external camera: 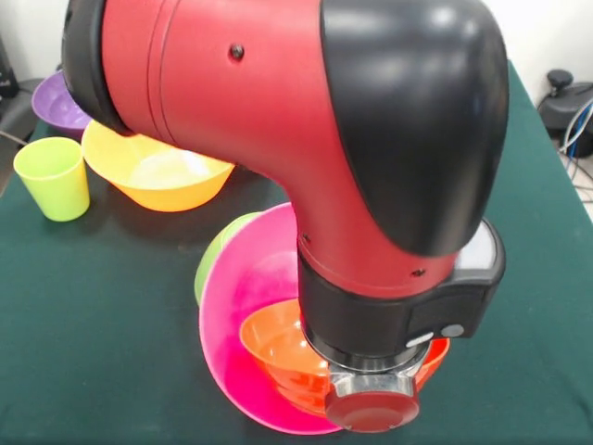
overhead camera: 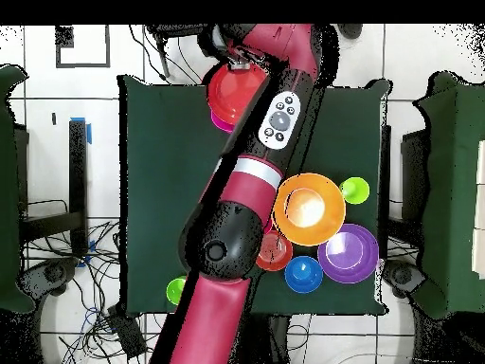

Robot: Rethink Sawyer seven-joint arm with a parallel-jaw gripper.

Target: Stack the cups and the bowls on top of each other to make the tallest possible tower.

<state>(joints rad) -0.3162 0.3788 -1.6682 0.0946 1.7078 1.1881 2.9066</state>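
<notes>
At the table (external camera: 93,371) edge, the tower (external camera: 246,315).

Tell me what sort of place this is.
Probably a robotics lab: a red robot arm works over a green-covered table, loose cables trail across the tiled floor, and plastic bowls are set out for practice.

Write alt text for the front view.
A red and black robot arm fills the frame, reaching down over an orange bowl nested in a tilted pink bowl. Behind: a yellow-orange bowl, purple bowl and green cup.
</notes>
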